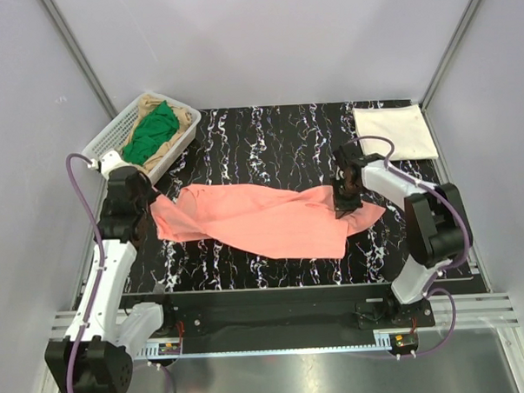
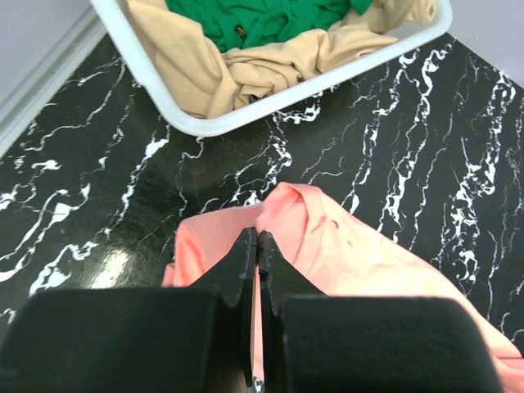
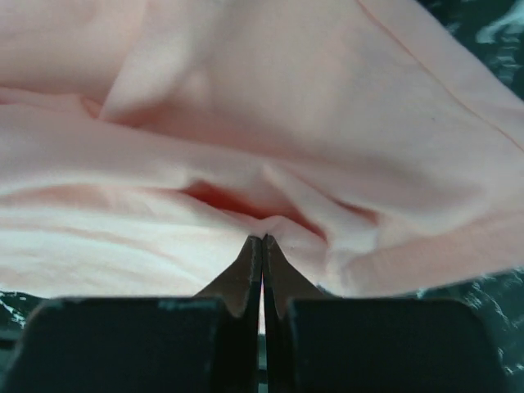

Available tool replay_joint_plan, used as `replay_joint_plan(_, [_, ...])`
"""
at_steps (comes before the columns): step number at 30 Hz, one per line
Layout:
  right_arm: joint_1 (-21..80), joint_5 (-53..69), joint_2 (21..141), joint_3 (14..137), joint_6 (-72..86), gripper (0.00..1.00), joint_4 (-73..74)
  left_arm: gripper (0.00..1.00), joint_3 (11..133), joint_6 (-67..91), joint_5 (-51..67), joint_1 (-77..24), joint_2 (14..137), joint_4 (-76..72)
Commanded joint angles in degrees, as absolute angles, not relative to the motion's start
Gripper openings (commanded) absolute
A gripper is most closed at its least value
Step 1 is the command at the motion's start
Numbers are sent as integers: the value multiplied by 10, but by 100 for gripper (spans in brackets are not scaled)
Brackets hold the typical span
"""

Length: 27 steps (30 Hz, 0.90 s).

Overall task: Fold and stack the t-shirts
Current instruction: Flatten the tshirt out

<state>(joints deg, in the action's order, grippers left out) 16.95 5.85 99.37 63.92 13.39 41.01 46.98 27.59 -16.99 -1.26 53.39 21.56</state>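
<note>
Black marbled table [image 1: 268, 135] holds your salmon-pink t-shirt [image 1: 263, 221]; your left gripper [image 2: 257, 237] and right gripper [image 3: 262, 239] are each closed on its cloth, one per side.

No text, label, brand, number or sign can be read in any view; the salmon shirt [image 1: 263, 218], basket [image 1: 111, 132] and desk [image 1: 268, 144] show plain surfaces only.
</note>
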Motion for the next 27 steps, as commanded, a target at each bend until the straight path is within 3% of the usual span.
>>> replay_joint_plan(1, [182, -71, 897, 687, 174, 0, 475, 0, 493, 270, -213, -23, 512, 234])
replay_joint_plan(7, [186, -98, 821, 685, 195, 0, 453, 0, 474, 311, -247, -52, 475, 229])
replay_joint_plan(14, [185, -148, 895, 721, 162, 0, 333, 0, 464, 316, -239, -51, 520, 203])
replay_joint_plan(18, [186, -137, 969, 855, 172, 0, 415, 0, 455, 306, -245, -52, 505, 204])
replay_joint_plan(21, [185, -126, 964, 881, 201, 0, 486, 0, 470, 286, -249, -52, 477, 221])
replay_joint_plan(26, [202, -34, 798, 793, 264, 0, 574, 0, 512, 295, -251, -54, 427, 307])
replay_joint_plan(27, [205, 34, 760, 754, 276, 0, 573, 0, 512, 295, -248, -56, 413, 315])
